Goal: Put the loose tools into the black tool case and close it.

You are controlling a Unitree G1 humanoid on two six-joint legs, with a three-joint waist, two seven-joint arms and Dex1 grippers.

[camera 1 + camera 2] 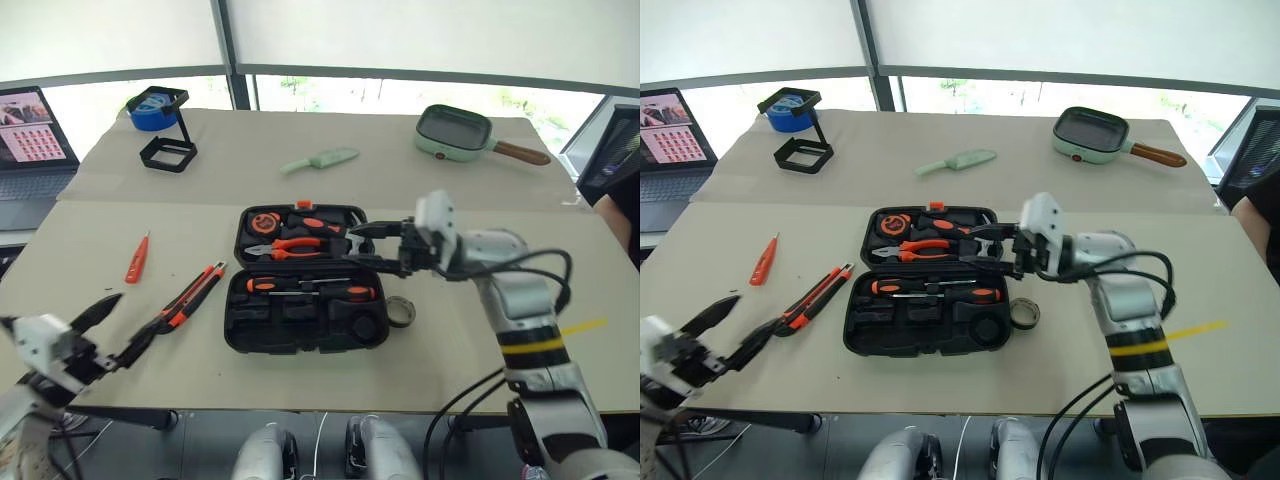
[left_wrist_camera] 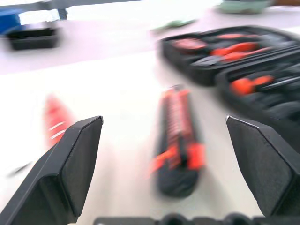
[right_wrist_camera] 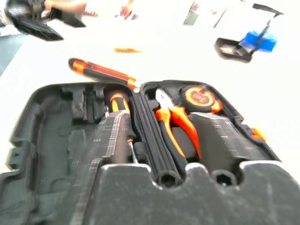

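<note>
The left end effector (image 1: 112,325) hangs released at the bench's (image 1: 90,245) near edge, holding nothing. Its wrist view catches the knife (image 2: 177,140) lying just ahead between the fingers (beside it the small screwdriver (image 1: 137,258)). The case (image 1: 304,277) lies open mid-bench, two screwdrivers (image 1: 312,288) slotted inside, the tape roll (image 1: 400,311) against its right side. The right end effector (image 1: 385,246) hovers over it, released and empty.

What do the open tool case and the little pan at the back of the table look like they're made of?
The tool case looks like matte black moulded plastic, judging by its shaped slots and rounded corners. The pan seems mint-coated metal with a dark lining and a brown, probably wooden, handle.
</note>
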